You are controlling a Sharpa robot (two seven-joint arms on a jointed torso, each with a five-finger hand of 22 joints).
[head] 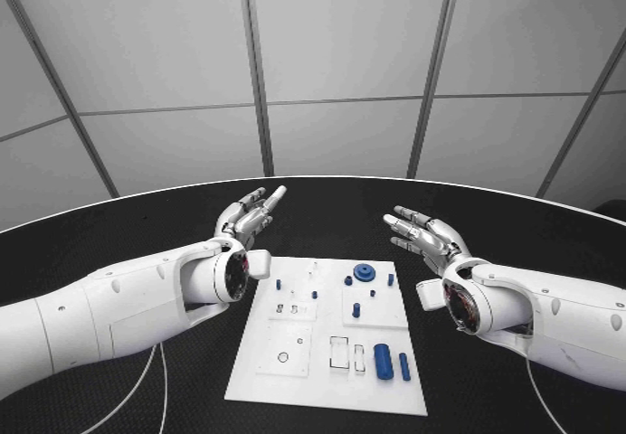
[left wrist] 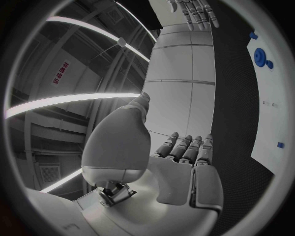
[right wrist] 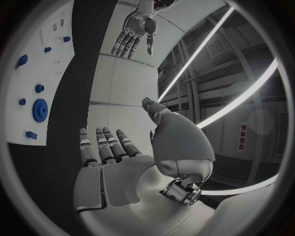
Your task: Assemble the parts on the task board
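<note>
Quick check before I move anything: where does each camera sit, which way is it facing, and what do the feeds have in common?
Head view: on the head, looking down at the task board; left hand and right hand hover open beside it.
Left wrist view: behind the left hand, facing across the table; right hand beyond.
Right wrist view: behind the right hand; left hand beyond.
Shared: the round blue part.

Even, bright light in the head view; wrist views bend straight edges, glaring ceiling strips, rims perhaps slightly soft.
</note>
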